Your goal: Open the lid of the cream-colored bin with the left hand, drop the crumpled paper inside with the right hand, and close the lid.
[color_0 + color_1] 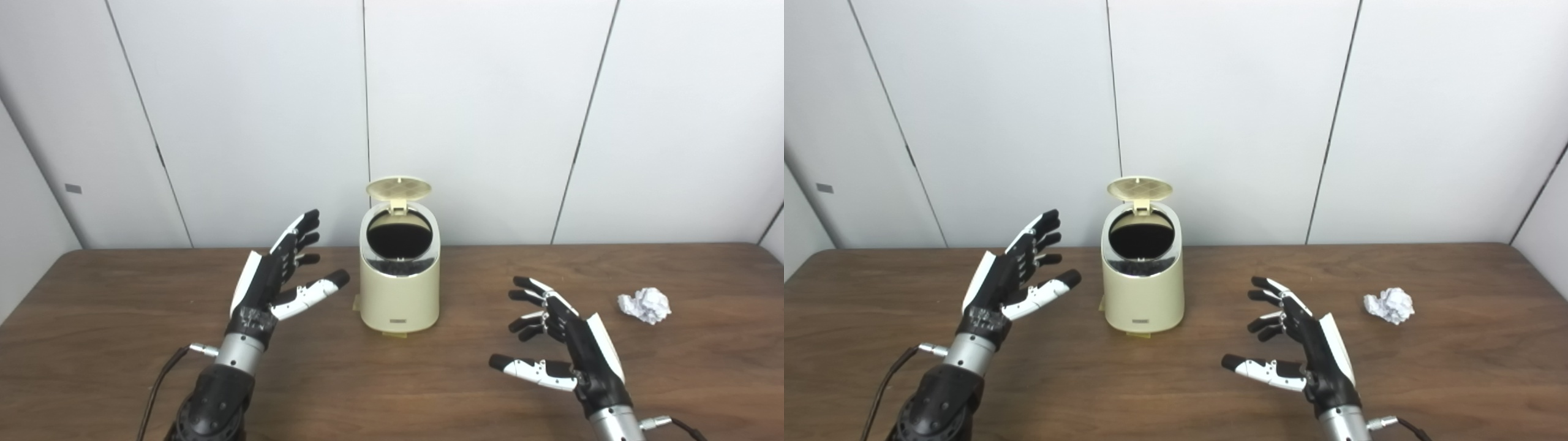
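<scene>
Fetching the paper is judged the step in hand, since the lid stands upright over the dark mouth of the cream-colored bin. Keep the left hand, released with fingers spread, beside the bin and clear of it. Swing the right hand, likewise released and empty, outward to the crumpled paper lying well apart on its right; close around the wad from above. The brown wood-grain table meets plain white wall panels behind.
</scene>
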`<state>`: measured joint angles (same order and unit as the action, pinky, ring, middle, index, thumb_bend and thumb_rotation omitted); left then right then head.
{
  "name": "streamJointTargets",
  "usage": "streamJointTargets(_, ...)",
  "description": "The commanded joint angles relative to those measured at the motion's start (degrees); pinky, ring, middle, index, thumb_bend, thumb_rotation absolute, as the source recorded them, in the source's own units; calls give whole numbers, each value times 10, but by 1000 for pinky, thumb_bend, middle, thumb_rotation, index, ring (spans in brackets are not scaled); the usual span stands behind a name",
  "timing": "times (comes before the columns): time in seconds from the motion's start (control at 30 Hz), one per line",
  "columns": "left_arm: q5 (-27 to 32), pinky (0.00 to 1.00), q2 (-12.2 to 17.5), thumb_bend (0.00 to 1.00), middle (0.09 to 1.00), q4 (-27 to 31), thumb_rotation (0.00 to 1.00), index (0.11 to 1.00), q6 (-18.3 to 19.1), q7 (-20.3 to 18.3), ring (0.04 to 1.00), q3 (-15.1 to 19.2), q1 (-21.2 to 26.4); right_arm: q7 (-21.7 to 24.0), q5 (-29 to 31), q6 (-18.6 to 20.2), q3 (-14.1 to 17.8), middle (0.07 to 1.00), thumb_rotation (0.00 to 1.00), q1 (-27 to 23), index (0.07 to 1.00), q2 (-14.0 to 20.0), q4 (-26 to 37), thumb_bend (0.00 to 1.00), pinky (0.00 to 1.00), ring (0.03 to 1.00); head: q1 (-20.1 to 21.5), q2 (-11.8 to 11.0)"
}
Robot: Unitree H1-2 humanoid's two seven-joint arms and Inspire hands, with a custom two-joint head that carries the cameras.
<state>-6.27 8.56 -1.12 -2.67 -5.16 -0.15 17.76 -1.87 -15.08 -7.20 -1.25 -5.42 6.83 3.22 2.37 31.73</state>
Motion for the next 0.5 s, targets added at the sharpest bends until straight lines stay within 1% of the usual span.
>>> streamJointTargets(0.0, 4, 830, 0, 961, 919, 13, 444, 956, -35, 7, 892, 1, 5, -3, 1, -15, 4, 775, 264, -13, 819, 9, 13, 706, 499, 578, 1, 1)
streamJointTargets(0.1, 9, 822, -5, 958, 920, 1, 425, 957, -51, 11, 881, 2, -15, -5, 0, -19, 4, 771, 258, -14, 816, 9, 11, 703, 494, 574, 2, 0)
streamJointTargets(0.2, 8, 802, -17, 943, 916, -16, 383, 954, -63, 24, 869, 6, -30, -3, 3, -22, 5, 773, 250, -14, 818, 10, 9, 697, 489, 571, 4, -1)
streamJointTargets(0.23, 5, 815, -20, 937, 914, -24, 371, 955, -69, 29, 869, 7, -33, -3, 5, -22, 5, 774, 250, -15, 820, 10, 6, 697, 491, 573, 7, -1)
streamJointTargets(0.27, 1, 815, -22, 934, 910, -33, 364, 956, -73, 33, 866, 6, -36, -3, 6, -22, 6, 774, 246, -15, 820, 10, 5, 697, 495, 576, 9, -3)
streamJointTargets(0.33, -17, 784, -23, 926, 903, -52, 360, 957, -81, 44, 860, 1, -37, -4, 8, -23, 7, 774, 232, -18, 819, 12, -1, 699, 497, 579, 12, -14)
streamJointTargets(0.37, -30, 775, -22, 913, 900, -61, 352, 957, -82, 51, 857, -1, -38, -2, 11, -25, 9, 774, 217, -19, 819, 13, -3, 699, 491, 580, 12, -15)
streamJointTargets(0.43, -51, 790, -21, 875, 895, -79, 315, 956, -78, 61, 860, -8, -36, -1, 21, -29, 16, 781, 191, -23, 823, 19, -8, 711, 460, 586, 15, -18)
streamJointTargets(0.47, -57, 797, -20, 863, 894, -84, 305, 956, -73, 62, 864, -10, -35, -4, 16, -24, 20, 774, 198, -26, 819, 23, -5, 728, 430, 570, 17, -18)
